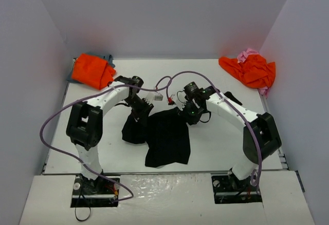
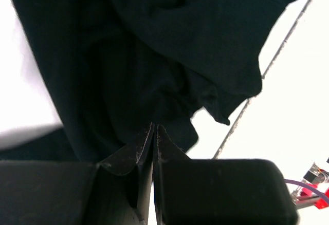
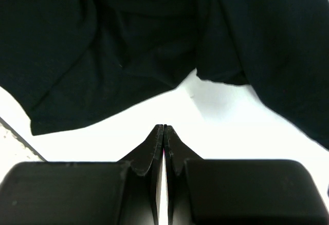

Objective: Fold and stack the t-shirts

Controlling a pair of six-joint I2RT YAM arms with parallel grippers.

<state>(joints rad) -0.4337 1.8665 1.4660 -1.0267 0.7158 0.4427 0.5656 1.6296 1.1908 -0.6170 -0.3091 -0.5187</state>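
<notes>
Table (image 1: 216,150): white, walled on three sides. Black shirt (image 1: 167,137): crumpled at centre between the arms, not yet folded. One part is gathered up at the left side. Far left corner: orange shirt (image 1: 92,71) lying on a blue-grey shirt (image 1: 107,58). Far right corner: second orange shirt (image 1: 252,71) over a pink shirt (image 1: 250,54). Left gripper (image 2: 154,127): fingers closed on nothing, above black cloth. Right gripper (image 3: 163,127): fingers closed on nothing, with the tips just short of the hem. No bin or basket in view.
</notes>
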